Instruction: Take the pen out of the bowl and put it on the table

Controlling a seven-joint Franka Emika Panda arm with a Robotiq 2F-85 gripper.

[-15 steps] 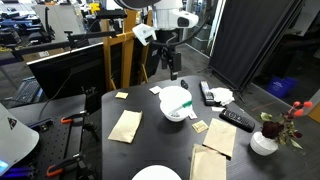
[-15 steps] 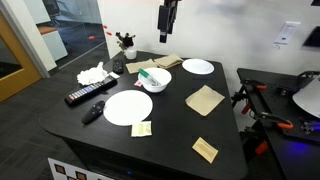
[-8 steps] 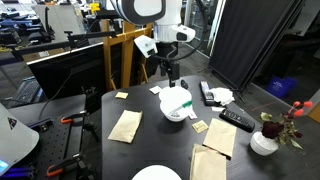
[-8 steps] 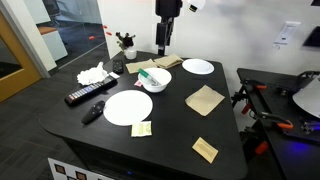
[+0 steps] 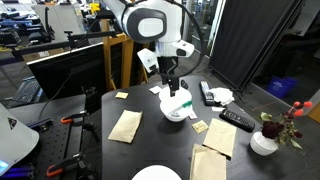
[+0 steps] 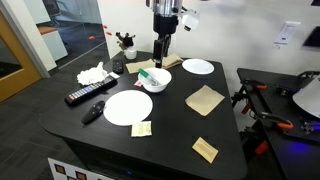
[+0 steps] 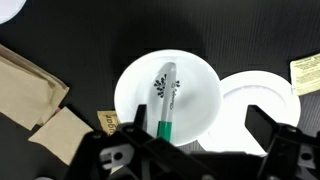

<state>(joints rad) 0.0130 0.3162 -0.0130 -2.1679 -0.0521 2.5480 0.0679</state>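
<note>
The white bowl (image 7: 132,82) stands on the dark table (image 6: 178,128) and shows in both exterior views (image 5: 177,110) (image 6: 160,83). The pen (image 7: 166,100) lies inside it, with a pale printed barrel and a green end; it shows as a green streak in an exterior view (image 6: 149,74). My gripper (image 7: 202,126) is open and empty, its fingers spread over the bowl's near side. It hangs a little above the bowl in both exterior views (image 5: 172,86) (image 6: 160,57), not touching the pen.
A flat white plate (image 7: 258,110) lies beside the bowl. Brown napkins (image 5: 125,125) (image 6: 205,99), a black remote (image 6: 90,95), a large plate (image 6: 128,107), a small plate (image 6: 198,66), a vase with flowers (image 5: 265,140) and yellow packets (image 7: 305,72) lie around.
The arm has come down and shifted over the bowl; the gripper now hangs much closer to it. The pen and bowl have not moved.
</note>
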